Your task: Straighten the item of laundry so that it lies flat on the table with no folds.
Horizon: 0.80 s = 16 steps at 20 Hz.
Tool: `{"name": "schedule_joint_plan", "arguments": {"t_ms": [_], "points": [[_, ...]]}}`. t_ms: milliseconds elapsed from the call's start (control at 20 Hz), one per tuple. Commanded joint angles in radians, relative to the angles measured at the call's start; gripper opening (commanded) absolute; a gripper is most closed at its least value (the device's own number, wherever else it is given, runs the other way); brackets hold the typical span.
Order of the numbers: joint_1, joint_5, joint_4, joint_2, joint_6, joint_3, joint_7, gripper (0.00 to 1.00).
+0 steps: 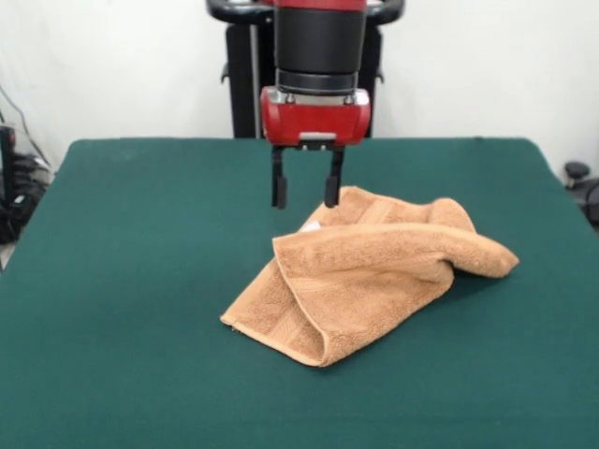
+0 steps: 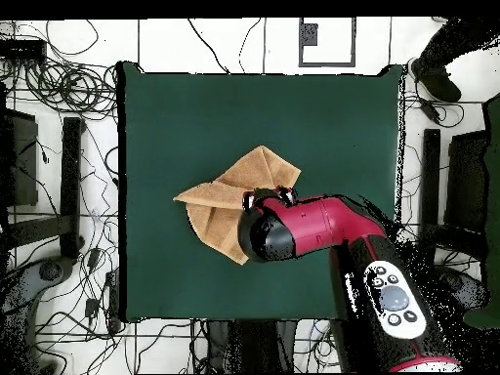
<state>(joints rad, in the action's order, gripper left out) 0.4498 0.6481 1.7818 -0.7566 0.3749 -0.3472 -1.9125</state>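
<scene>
The towel (image 1: 374, 276) lies crumpled and folded near the middle of the table (image 1: 131, 281), not flat. In the front view its long axis runs from about 8 o'clock, where a flat folded corner with a woven band reaches toward the near edge, up to about 2 o'clock, where a thick rolled fold ends in a blunt tip at the right. A layer is doubled over along the near side, and a scrap of white, probably the tag, shows at the far edge just under the gripper. In the overhead view the towel (image 2: 229, 195) spreads like a fan, with one point toward 9 o'clock, one toward 1 o'clock and one toward 5 o'clock, partly hidden under the arm (image 2: 322, 229). The gripper (image 1: 305, 192) hangs above the towel's far edge with its two black fingers (image 1: 278, 182) parted and nothing between them; whether the tips touch the cloth I cannot tell. Bare green felt surrounds the towel on every side, with the widest stretch toward 9 o'clock in the front view and a good margin at 3 and 6 o'clock. Beyond the table are a white wall and the black pedestal (image 1: 245, 84); from above, the tiled floor carries many loose cables (image 2: 59, 78) and dark equipment along both sides.
</scene>
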Motion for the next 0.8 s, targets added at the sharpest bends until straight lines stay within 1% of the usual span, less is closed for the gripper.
{"name": "schedule_joint_plan", "arguments": {"t_ms": [50, 250, 400, 500, 700, 800], "points": [[0.037, 0.115, 0.014, 0.088, 0.141, -0.204, 0.403, 1.00], [0.046, 0.166, -0.009, 0.134, 0.143, -0.227, 0.432, 1.00], [0.070, 0.178, -0.014, 0.155, 0.185, -0.272, 0.525, 1.00], [0.079, 0.182, -0.010, 0.152, 0.209, -0.296, 0.568, 1.00], [0.073, 0.205, -0.015, 0.129, 0.212, -0.322, 0.602, 1.00], [0.063, 0.224, -0.027, 0.124, 0.215, -0.320, 0.615, 1.00]]}}
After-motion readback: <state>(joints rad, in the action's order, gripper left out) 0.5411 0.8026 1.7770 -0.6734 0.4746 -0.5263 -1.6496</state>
